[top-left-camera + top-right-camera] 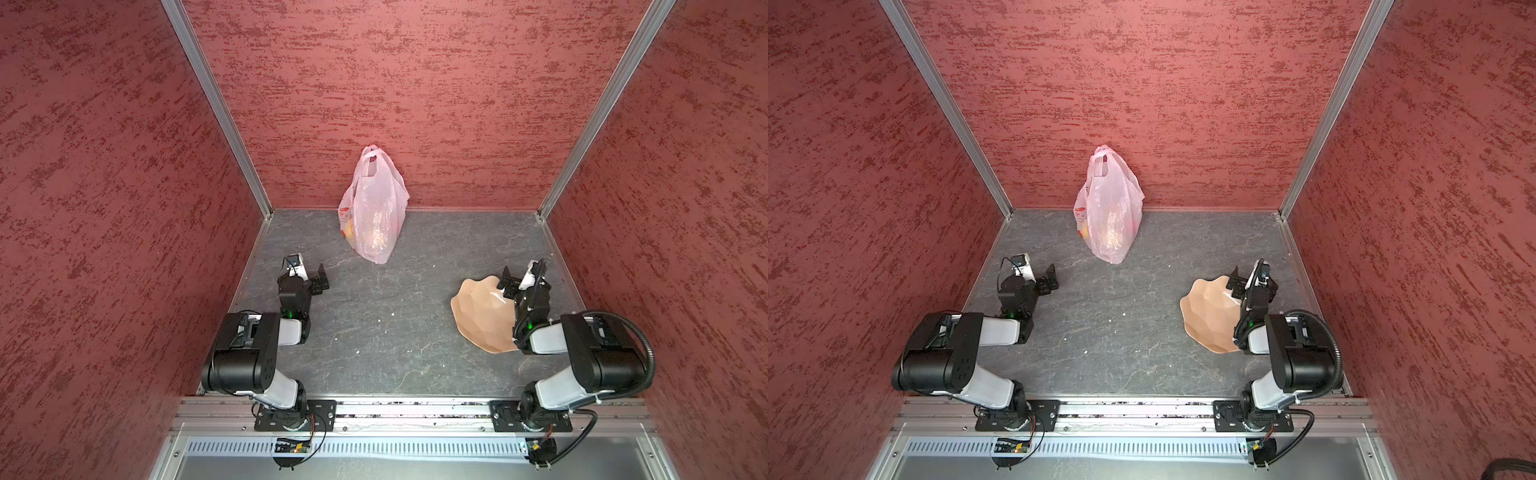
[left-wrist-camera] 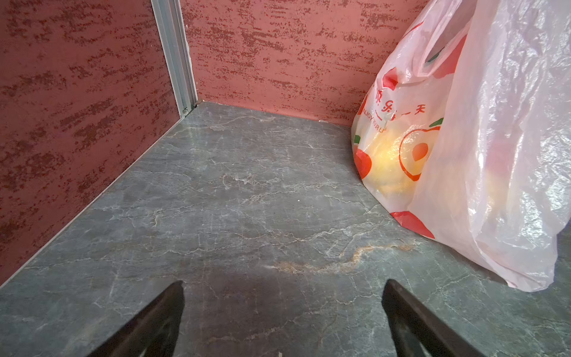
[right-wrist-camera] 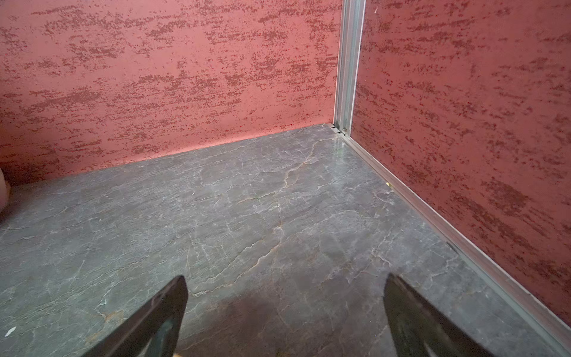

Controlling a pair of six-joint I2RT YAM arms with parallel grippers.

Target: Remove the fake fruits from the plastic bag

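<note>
Pink plastic bag (image 1: 374, 208) holds the fake fruits (image 2: 386, 163); my left end effector (image 1: 323, 279) and right end effector (image 1: 505, 281), agape short of it, must reach its handles.

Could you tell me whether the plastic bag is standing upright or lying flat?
Upright: the plastic bag stands by the back wall, handles up, yellowish fake fruits showing through its base.

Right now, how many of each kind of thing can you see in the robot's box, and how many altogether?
plastic bag: 1
tan wavy-edged plate: 1
open grippers: 2, the left gripper and the right gripper
fake fruits: cannot count, only blurry yellow shapes show through the bag
Total counted: 4
</note>
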